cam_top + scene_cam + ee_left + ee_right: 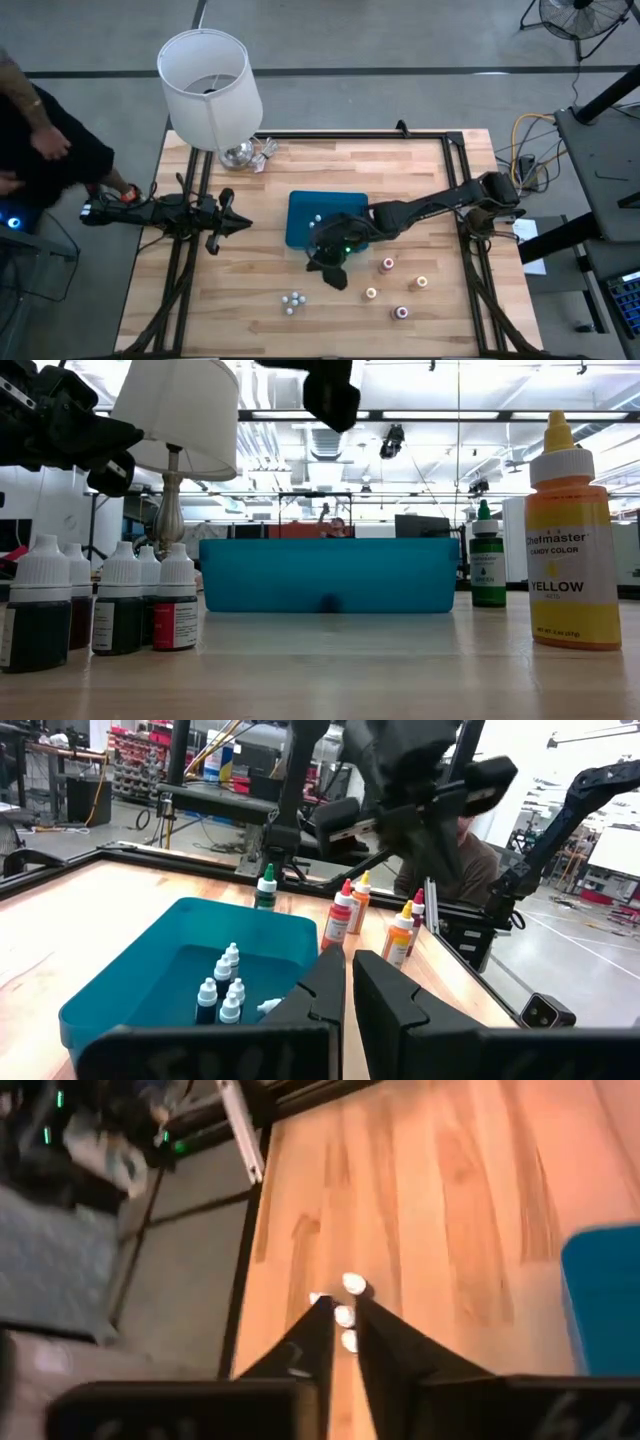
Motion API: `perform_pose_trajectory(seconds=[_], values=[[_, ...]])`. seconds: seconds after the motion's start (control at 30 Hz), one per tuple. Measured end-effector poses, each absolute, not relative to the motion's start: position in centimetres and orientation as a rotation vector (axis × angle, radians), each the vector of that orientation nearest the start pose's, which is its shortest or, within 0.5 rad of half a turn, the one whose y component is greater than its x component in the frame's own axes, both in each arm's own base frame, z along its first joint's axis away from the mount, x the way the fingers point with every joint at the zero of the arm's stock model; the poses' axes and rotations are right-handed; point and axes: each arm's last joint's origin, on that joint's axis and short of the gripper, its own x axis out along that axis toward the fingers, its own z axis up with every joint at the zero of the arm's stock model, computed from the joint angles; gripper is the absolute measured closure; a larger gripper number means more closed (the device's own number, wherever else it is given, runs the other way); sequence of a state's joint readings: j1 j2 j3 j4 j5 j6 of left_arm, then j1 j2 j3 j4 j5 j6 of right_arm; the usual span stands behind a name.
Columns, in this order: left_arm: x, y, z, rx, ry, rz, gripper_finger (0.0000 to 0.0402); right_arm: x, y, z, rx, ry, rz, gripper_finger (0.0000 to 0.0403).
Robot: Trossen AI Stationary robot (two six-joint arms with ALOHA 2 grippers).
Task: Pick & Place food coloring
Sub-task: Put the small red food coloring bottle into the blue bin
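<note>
Shallow blue plastic tray [300,205] near the middle of the light wooden table [420,170], holding a handful of tiny white-capped food coloring bottles [225,988]. Most of these stand upright in a tight knot around the middle of the tray, and one lies on its side.

A second cluster of the same tiny bottles [292,301] out on the bare wood, in front of the tray and well apart from it. Squat bodies, tall ribbed white caps, dark liquid inside, a red-tinted label on at least one [175,622].

To the right of that cluster, four taller squeeze bottles spaced out on the table, their tops pink, orange and yellow from above [388,264]. Among them a yellow bottle [572,550] labelled as candy colour, close to the low camera. A green-topped bottle [488,568] just beside the tray's end.

Right gripper [338,278] raised above the table at the tray's front edge, between tray and loose cluster. Clenched, fingers drawn nearly together, white caps visible on the wood below.

Left gripper [240,222] waiting left of the tray, clenched on nothing.

White-shaded lamp [210,85] at the back left of the table.
</note>
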State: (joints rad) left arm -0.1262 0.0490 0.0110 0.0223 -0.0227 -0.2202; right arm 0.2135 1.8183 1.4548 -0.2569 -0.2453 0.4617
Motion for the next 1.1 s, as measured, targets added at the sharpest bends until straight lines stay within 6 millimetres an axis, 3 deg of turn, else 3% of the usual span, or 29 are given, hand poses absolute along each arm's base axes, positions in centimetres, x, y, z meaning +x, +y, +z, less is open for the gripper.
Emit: perform_pose_trajectory(seconds=[0.17,0.53,0.83,1.1], values=[[9.9,-1.2,16.6,-0.219,0.028,-0.101,0.0402,40.1,11.3,26.7,0.249,0.699,0.398,0.0393],[9.9,-1.2,16.6,-0.219,0.027,-0.101,0.0402,41.3,13.7,21.8,0.073,0.789,0.482,0.0388],[9.9,-1.2,16.6,-0.219,0.027,-0.101,0.0402,42.9,14.8,21.8,0.008,0.853,0.563,0.0291],[9.9,-1.2,16.6,-0.219,0.027,-0.101,0.0402,44.8,15.3,20.5,-0.043,0.942,0.573,0.0219]])
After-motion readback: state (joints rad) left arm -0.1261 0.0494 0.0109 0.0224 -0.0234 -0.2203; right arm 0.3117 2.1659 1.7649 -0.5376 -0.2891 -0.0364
